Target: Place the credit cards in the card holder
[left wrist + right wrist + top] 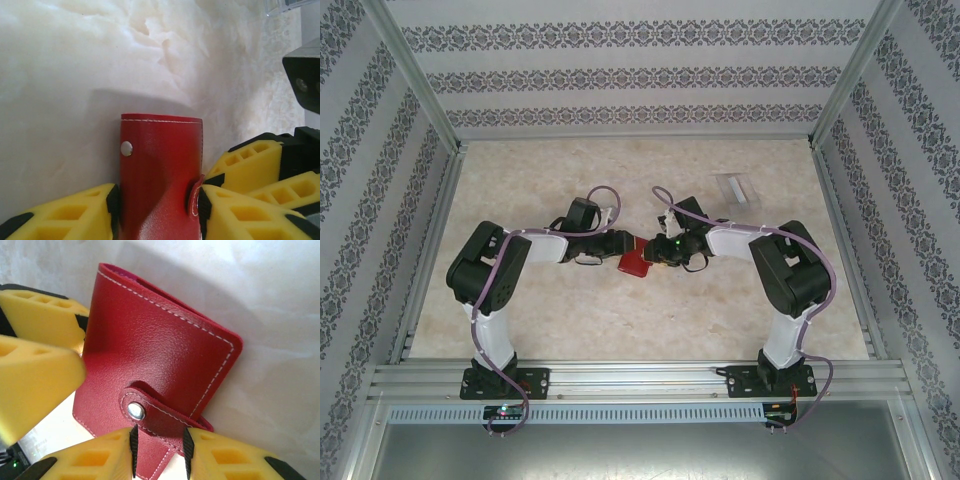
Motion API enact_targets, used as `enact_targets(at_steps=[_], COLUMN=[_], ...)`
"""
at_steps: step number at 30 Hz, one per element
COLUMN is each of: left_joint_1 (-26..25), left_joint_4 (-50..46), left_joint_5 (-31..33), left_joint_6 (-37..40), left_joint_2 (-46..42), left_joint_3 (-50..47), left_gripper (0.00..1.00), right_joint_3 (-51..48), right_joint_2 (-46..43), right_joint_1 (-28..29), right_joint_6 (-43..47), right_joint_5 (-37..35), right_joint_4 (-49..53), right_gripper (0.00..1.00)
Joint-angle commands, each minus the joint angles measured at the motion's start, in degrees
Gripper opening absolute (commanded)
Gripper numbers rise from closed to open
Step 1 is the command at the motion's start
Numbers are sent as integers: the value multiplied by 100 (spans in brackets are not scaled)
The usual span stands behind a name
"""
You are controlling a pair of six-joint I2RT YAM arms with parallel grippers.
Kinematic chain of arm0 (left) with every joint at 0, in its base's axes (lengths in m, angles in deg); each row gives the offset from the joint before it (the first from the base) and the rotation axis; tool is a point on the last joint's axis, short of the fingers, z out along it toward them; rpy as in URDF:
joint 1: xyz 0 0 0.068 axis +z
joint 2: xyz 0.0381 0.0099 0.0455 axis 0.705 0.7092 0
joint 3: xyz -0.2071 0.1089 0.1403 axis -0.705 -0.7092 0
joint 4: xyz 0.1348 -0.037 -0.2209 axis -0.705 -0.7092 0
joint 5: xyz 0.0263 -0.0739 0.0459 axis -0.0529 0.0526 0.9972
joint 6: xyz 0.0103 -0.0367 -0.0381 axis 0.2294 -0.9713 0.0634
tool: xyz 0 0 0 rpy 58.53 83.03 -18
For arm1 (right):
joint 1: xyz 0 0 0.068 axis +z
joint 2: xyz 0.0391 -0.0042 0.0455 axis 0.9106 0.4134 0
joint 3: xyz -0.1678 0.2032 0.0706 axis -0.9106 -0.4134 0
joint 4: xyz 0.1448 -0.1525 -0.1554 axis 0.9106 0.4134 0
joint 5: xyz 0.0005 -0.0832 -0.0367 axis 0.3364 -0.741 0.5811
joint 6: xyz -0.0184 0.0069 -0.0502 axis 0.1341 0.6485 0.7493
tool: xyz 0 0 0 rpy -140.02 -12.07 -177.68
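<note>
centre: card holder [634,264] hemmed by both arms' jaws | free: surrounding table [570,322]

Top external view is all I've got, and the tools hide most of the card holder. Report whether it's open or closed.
Observer: Closed. On the right wrist view the card holder is folded, its strap fastened by a metal snap.
Operator: Give me the right tool's position on it.
Observer: The right tool has the snapped strap between its fingers, right beside the snap, but isn't pinched on it.
Operator: Now the left tool.
Observer: On the left wrist view the left tool has one finger on each side of the holder, pads touching the red leather.
</note>
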Motion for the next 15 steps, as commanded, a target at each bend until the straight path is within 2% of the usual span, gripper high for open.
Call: enact_targets(at_steps=[1,4,6,9,15], left_joint_1=[-140,-141,-136,-142,-173], left_joint_4=[-502,-932,-1130,-882,-687], left_joint_5=[104,398,316,49,-194], left_joint_6=[133,266,314,111,-85], left_joint_2=[100,-72,-27,-18,178], left_joint_3=[-4,-2,87,-42,-34], left_gripper=[52,53,53,53,44], right_joint_3=[-178,-293,-369,-514,-628], right_joint_2=[-165,-312,-374,-398,-132], right_joint_1=[19,47,43,31,70], right_joint_6=[-301,-431,-507,-679,-988], right_joint_5=[-519,-682,-808,-891,-645], right_joint_4=[-105,-179,-220,-448,-1055], right_gripper=[35,36,36,36,34])
